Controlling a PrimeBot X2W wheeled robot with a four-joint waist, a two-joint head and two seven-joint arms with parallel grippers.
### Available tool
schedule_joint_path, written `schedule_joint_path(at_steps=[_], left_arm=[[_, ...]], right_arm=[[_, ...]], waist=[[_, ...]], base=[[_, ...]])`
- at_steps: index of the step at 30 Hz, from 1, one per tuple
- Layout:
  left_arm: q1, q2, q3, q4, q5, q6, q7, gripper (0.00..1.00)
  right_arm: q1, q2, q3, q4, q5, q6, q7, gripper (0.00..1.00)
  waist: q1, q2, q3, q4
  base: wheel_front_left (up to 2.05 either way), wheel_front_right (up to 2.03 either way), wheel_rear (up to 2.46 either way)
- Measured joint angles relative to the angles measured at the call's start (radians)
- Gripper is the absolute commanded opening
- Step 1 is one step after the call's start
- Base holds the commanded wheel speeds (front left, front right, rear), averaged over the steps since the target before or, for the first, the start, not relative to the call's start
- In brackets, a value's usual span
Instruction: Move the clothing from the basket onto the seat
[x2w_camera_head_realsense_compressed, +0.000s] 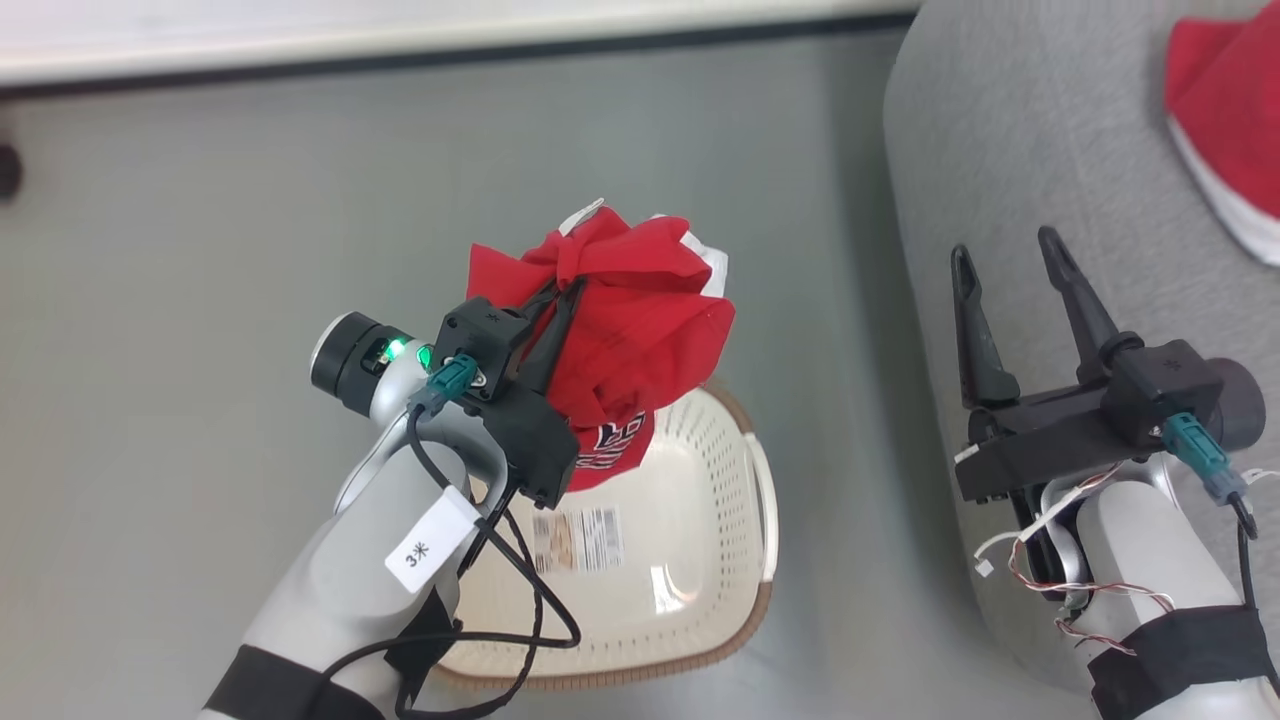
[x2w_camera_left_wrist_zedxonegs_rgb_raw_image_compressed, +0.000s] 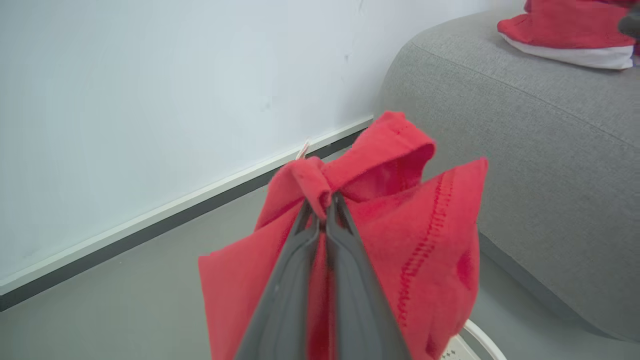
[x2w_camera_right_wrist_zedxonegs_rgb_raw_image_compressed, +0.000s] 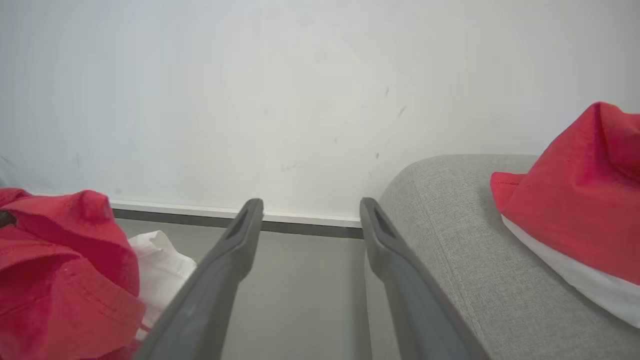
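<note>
I'm pinching the jersey (x2w_camera_head_realsense_compressed: 640, 330) in my left gripper (x2w_camera_head_realsense_compressed: 565, 290) over the basket (x2w_camera_head_realsense_compressed: 700, 460), right gripper (x2w_camera_head_realsense_compressed: 1003, 243) idling open; maybe just one fold, risking slipping before the right-hand seat (x2w_camera_head_realsense_compressed: 1000, 150)

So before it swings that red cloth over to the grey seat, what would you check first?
1. Grip: left gripper shut on the red garment, fabric bunched between its fingers: ok.
2. Garment clear of the basket: in the head view its lower end overlaps the rim: cannot tell.
3. Room on the seat: bare grey cushion beside the other garment lying there: ok.
4. Right gripper: open, empty, near the seat's edge, apart from the held garment: ok.
5. Basket emptied: the floor that shows is bare, but the left arm and the garment hide part: cannot tell.
</note>
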Motion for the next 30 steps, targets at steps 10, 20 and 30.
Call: schedule_joint_path(at_steps=[10, 20, 30], left_arm=[[-0.009, -0.001, -0.011, -0.022, -0.038, -0.009, 0.0, 0.0], [-0.012, -0.002, -0.046, -0.022, -0.097, -0.016, 0.001, 0.0], [0.008, -0.003, -0.091, 0.007, -0.14, -0.017, 0.033, 0.0]], right_arm=[[0.007, -0.002, 0.023, 0.095, 0.0, 0.04, 0.0, 1.0], [0.04, 0.018, 0.094, 0.187, -0.003, 0.081, 0.007, 1.0], [0.076, 0.058, 0.185, 0.26, -0.003, 0.113, 0.007, 1.0]], waist=[[0.0, 0.0001, -0.152, -0.002], [0.0001, 0.0, -0.302, 0.002], [0.0, 0.0, -0.436, 0.012]], base=[[0.0, 0.0, 0.0], [0.0, 0.0, 0.0], [0.0, 0.0, 0.0]])
